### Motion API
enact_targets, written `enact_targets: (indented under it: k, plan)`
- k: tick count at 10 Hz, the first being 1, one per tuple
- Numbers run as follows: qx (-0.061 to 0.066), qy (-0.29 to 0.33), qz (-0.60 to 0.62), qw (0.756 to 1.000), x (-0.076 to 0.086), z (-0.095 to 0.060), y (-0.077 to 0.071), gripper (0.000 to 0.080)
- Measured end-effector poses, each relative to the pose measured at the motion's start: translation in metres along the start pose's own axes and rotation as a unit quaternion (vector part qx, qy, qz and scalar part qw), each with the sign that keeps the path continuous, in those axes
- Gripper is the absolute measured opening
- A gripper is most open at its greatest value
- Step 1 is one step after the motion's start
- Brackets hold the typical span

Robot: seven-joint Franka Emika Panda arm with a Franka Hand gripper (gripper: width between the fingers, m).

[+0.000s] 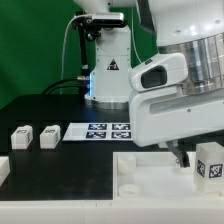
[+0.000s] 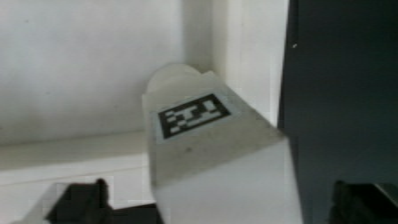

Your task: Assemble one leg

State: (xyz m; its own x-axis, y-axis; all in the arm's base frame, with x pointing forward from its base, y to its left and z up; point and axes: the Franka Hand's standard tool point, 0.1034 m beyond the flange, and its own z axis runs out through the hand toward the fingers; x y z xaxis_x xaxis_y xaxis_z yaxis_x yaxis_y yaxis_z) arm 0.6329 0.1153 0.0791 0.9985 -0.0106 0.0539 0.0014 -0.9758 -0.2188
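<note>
Pincer (image 2: 222, 203) spread astride marker-tagged leg (image 2: 199, 150).

leg (image 1: 210, 160) over tray (image 1: 135, 178) | marker board (image 1: 105, 130) behind tray | spare legs (image 1: 20, 136) exterior view's left

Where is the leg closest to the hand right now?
The leg is at the exterior view's far right, just beside the hand and over the white tray; the wrist view shows it between the fingers.
</note>
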Motion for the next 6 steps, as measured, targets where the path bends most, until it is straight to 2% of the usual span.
enact_targets:
  k: [1,2,4,6]
  plan:
    - [0.002,0.0,0.023,1.0,-0.0001,0.0001,-0.0006,0.05]
    - [0.003,0.001,0.068,0.998,0.0004,-0.0002,-0.0004,0.0322]
    - [0.005,0.002,0.188,0.982,0.0012,0.0003,0.0035,0.0316]
    - [0.014,0.002,0.309,0.951,0.0027,0.0001,0.0081,0.0316]
